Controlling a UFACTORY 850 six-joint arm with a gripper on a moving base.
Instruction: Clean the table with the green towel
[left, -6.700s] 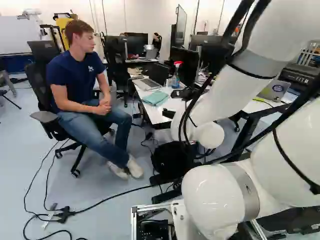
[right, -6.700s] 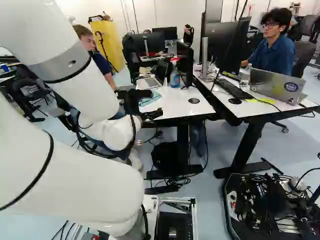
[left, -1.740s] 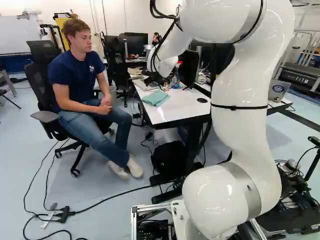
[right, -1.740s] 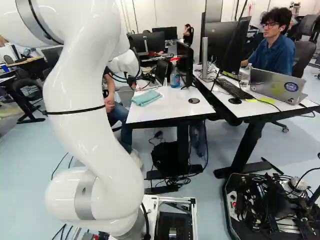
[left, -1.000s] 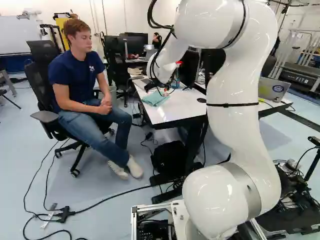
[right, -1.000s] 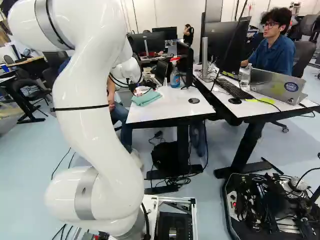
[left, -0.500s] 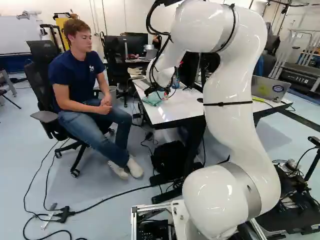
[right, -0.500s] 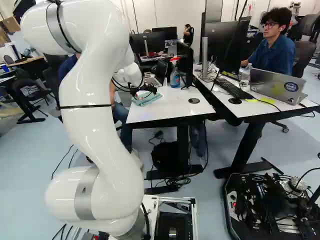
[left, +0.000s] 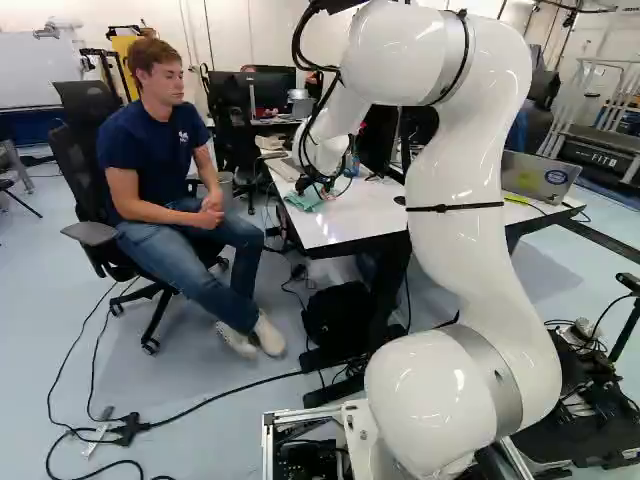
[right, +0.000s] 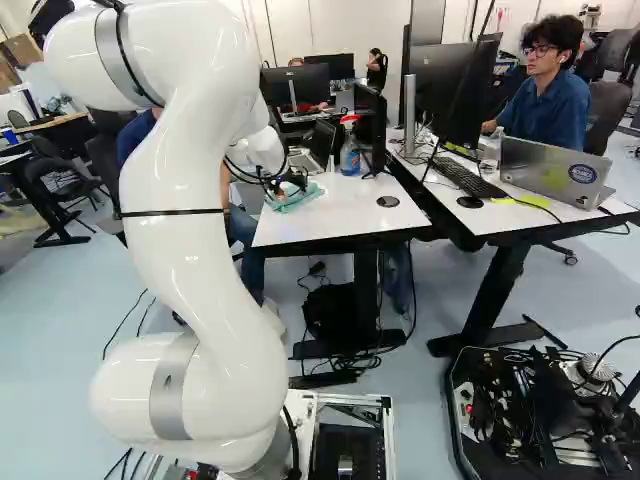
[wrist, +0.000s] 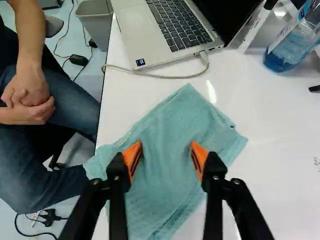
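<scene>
Towel (wrist: 167, 135): soft cloth, matt, finely textured weave, creased and rumpled. Counter (wrist: 280, 135): smooth, glossy white top, bright glare spot near the towel. Tool (left: 317, 188): dark, mostly low sheen; pads (wrist: 132, 156) orange, matt, darker grooves; bolt heads (wrist: 236, 181) with a metallic glint. Arm (left: 460, 265): smooth white shell, high gloss, strong highlights; grey band (left: 492, 370), satin, metal-looking. Laptop (wrist: 137, 32): silvery, metal-looking, satin. Bottle (wrist: 287, 52): clear plastic, shiny. Bin (wrist: 94, 22): grey, plastic-looking, dull. Floor (left: 200, 430): smooth, faint sheen.
</scene>
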